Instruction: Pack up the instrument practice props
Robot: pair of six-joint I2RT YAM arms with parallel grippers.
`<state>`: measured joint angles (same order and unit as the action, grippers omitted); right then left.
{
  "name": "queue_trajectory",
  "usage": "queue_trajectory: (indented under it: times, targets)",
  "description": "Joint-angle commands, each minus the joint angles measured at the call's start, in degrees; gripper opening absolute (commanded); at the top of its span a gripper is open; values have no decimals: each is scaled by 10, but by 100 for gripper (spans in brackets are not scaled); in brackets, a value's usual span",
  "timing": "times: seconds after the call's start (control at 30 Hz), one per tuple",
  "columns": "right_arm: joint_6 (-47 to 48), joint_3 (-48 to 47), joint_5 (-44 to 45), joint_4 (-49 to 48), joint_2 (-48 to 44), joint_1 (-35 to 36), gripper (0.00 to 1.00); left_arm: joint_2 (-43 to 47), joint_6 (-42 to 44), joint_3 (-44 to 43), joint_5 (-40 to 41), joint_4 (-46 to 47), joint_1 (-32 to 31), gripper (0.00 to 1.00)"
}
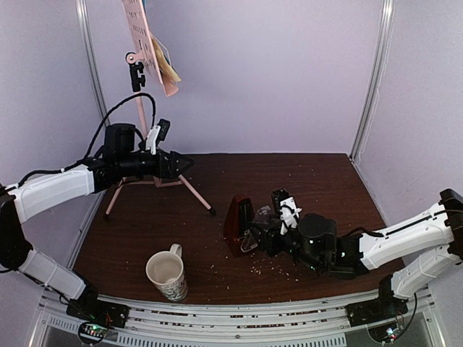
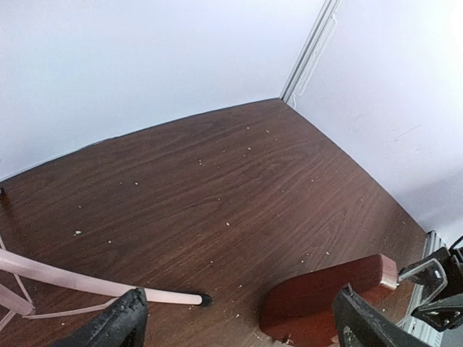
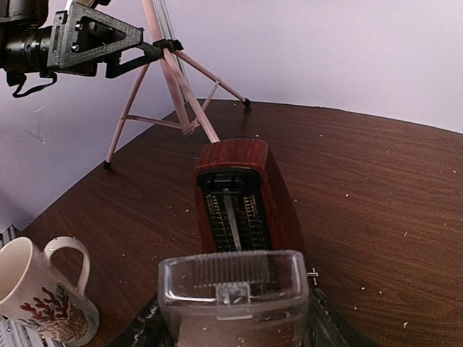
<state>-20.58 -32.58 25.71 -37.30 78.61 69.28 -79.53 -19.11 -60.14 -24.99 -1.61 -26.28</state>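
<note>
The pink music stand stands at the back left on its tripod, with pale-yellow and blue music sheets on the desk. My left gripper hovers open by the tripod's legs; one pink leg ends just inside its left finger. The dark red-brown metronome stands mid-table with its face uncovered. My right gripper is shut on the clear wedge cover, held just in front of the metronome's face and apart from it.
A cream patterned mug stands near the front edge, left of the metronome, and also shows in the right wrist view. Crumbs dot the brown table. Pale walls close the back and sides.
</note>
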Motion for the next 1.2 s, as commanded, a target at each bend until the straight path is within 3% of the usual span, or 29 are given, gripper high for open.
queue_trajectory:
  times: [0.0,0.67,1.17]
  targets:
    - [23,-10,59,-55,23,3,52,11,60,7,50,-13,7,92]
    - [87,-34,74,-175,116,8,52,5,90,6,52,-19,8,92]
    - [102,-40,107,-166,143,18,52,0,94,7,50,-18,7,92]
